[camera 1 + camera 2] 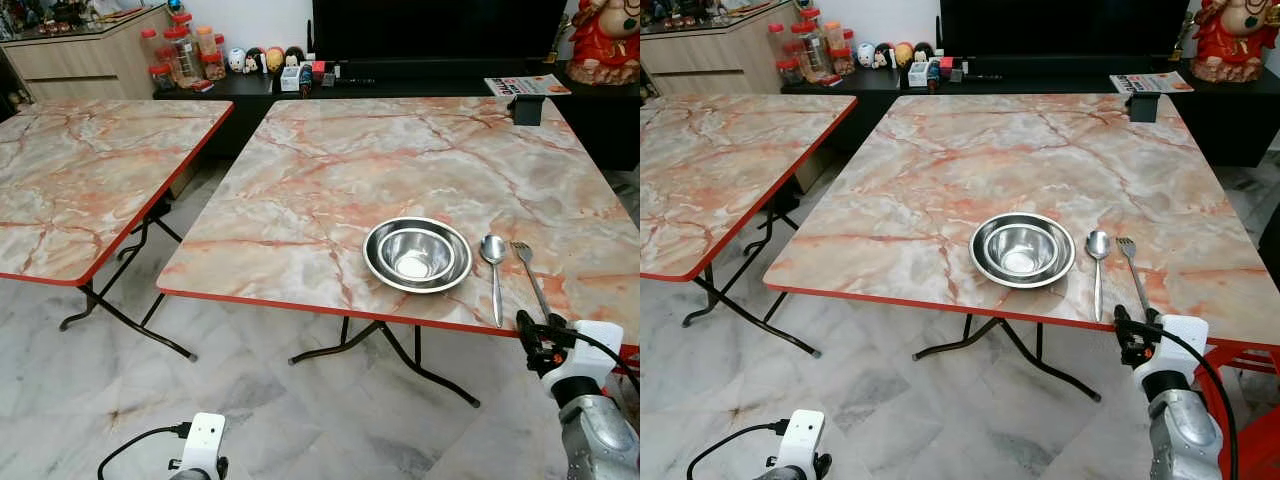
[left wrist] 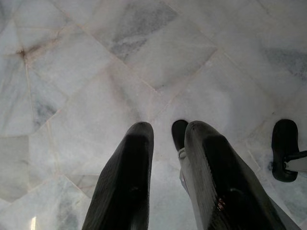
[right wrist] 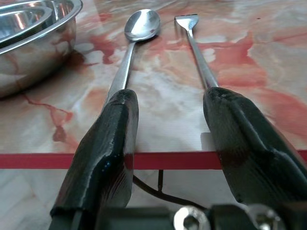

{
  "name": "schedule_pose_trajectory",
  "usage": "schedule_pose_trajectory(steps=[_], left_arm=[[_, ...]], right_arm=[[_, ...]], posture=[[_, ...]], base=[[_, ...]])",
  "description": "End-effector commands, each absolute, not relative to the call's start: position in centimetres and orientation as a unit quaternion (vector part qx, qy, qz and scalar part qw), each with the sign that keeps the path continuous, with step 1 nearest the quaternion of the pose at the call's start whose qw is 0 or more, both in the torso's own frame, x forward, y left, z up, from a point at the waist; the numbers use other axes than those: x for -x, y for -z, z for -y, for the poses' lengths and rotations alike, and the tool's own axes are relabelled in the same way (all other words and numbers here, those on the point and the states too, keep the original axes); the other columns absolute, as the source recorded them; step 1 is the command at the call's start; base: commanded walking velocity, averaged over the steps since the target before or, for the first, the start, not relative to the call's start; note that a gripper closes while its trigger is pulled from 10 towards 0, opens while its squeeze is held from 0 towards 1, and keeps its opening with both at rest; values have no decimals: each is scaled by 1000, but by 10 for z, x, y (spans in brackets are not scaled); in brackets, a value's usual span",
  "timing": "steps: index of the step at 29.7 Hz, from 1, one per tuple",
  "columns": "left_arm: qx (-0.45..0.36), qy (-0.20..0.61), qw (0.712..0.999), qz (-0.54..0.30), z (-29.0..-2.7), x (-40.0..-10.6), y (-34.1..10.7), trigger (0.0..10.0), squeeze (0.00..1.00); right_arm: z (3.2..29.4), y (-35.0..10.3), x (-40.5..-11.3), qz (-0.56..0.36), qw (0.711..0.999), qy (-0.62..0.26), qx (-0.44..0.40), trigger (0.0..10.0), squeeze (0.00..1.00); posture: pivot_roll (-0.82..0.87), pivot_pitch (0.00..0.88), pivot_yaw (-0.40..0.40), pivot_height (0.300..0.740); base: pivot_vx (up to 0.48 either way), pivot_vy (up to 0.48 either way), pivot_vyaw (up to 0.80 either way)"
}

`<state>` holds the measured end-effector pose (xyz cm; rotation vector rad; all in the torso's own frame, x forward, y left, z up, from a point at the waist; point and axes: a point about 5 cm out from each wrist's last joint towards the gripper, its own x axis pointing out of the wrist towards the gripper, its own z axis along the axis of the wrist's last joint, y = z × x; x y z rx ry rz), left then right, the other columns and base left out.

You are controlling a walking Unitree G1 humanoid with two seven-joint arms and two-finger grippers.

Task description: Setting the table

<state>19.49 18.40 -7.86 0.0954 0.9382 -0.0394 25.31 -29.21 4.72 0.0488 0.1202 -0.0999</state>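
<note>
A steel bowl (image 1: 418, 252) sits inside a steel plate (image 1: 376, 262) near the front edge of the marble-patterned table (image 1: 330, 170). To its right lie a spoon (image 1: 494, 270) and a fork (image 1: 531, 277), side by side with their handles toward me. My right gripper (image 1: 530, 335) hovers open just off the table's red front edge; in the right wrist view the right gripper (image 3: 170, 96) lines up with the handles of the spoon (image 3: 139, 28) and the fork (image 3: 194, 38), with nothing between its fingers. My left gripper (image 2: 165, 127) hangs low over the floor, its fingers slightly apart and holding nothing.
A second, matching table (image 1: 80, 170) stands at the left with a gap between the two. A small black object (image 1: 526, 108) sits on the far right corner of the main table. Behind are a low dark cabinet (image 1: 400, 75) with trinkets and a magazine (image 1: 527, 85). Something red (image 1: 1240, 400) stands at the lower right.
</note>
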Motion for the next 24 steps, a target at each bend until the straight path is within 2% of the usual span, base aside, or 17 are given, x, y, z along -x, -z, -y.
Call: schedule_pose_trajectory(steps=[1,10,17,24], left_arm=[[-49,17,889,-455,-187,-195,78,10000,0],[-49,16,889,-455,-187,-195,78,10000,0],[-49,16,890,-453,-188,-196,78,10000,0],[-52,17,891,-451,-188,-197,77,10000,0]], right_arm=[[286,-47,-257,-58,997,38,-26,10000,0],[285,-47,-257,-56,997,36,-27,10000,0],[288,-61,-262,-9,998,54,-29,10000,0],[292,-63,-261,-1,997,66,-29,10000,0]], posture=[[-112,0,76,740],[-111,0,75,740],[-113,0,82,740],[-112,0,82,740]], base=[[0,0,0],[0,0,0],[0,0,0],[0,0,0]])
